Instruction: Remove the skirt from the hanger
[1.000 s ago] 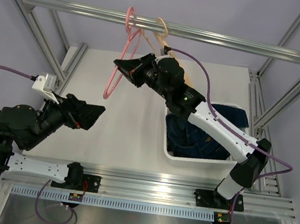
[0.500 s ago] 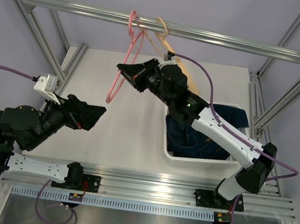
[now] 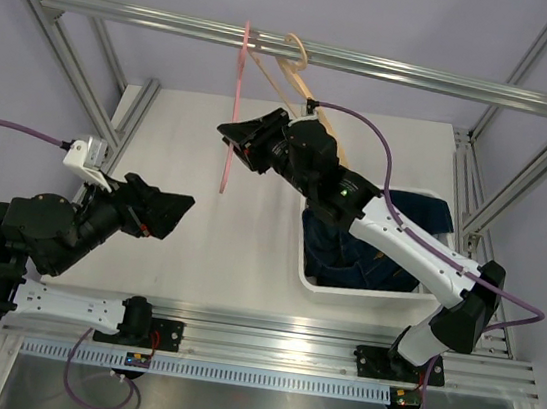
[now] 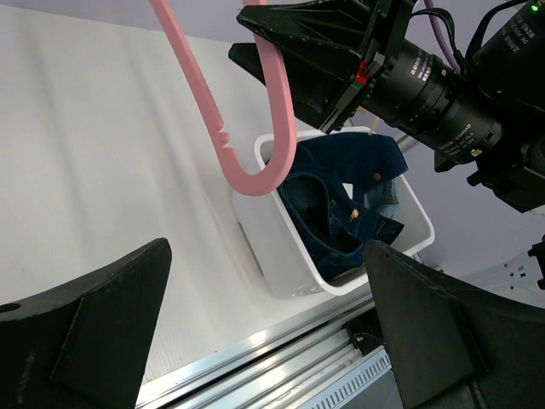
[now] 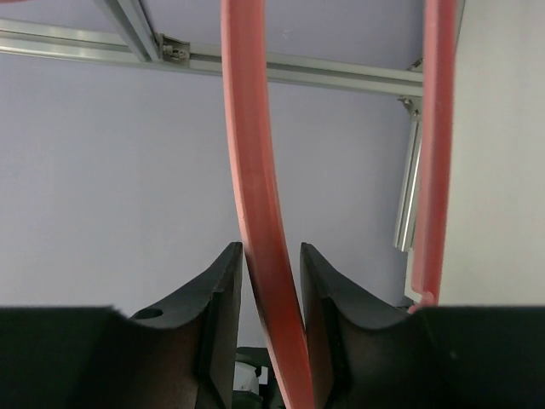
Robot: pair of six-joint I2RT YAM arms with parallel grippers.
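A pink hanger [image 3: 235, 109] hangs edge-on from the overhead rail [image 3: 422, 75]; it also shows in the left wrist view [image 4: 223, 136] and the right wrist view [image 5: 255, 196]. No garment hangs on it. My right gripper [image 3: 233, 142] is raised, its jaws partly open and opening around the hanger's lower bar [image 5: 271, 256]. A dark blue denim skirt [image 3: 357, 256] lies crumpled in the white bin [image 3: 362, 295], also seen in the left wrist view [image 4: 341, 204]. My left gripper [image 3: 180, 207] is open and empty, high at the left, apart from both [image 4: 266, 251].
A wooden hanger [image 3: 300, 77] hangs on the same rail just right of the pink one. The white bin [image 4: 272, 264] stands at the right of the white table. Aluminium frame posts run along both sides.
My right gripper has shifted slightly right with the pink hanger, which has turned from broadside to edge-on. The left arm has barely moved.
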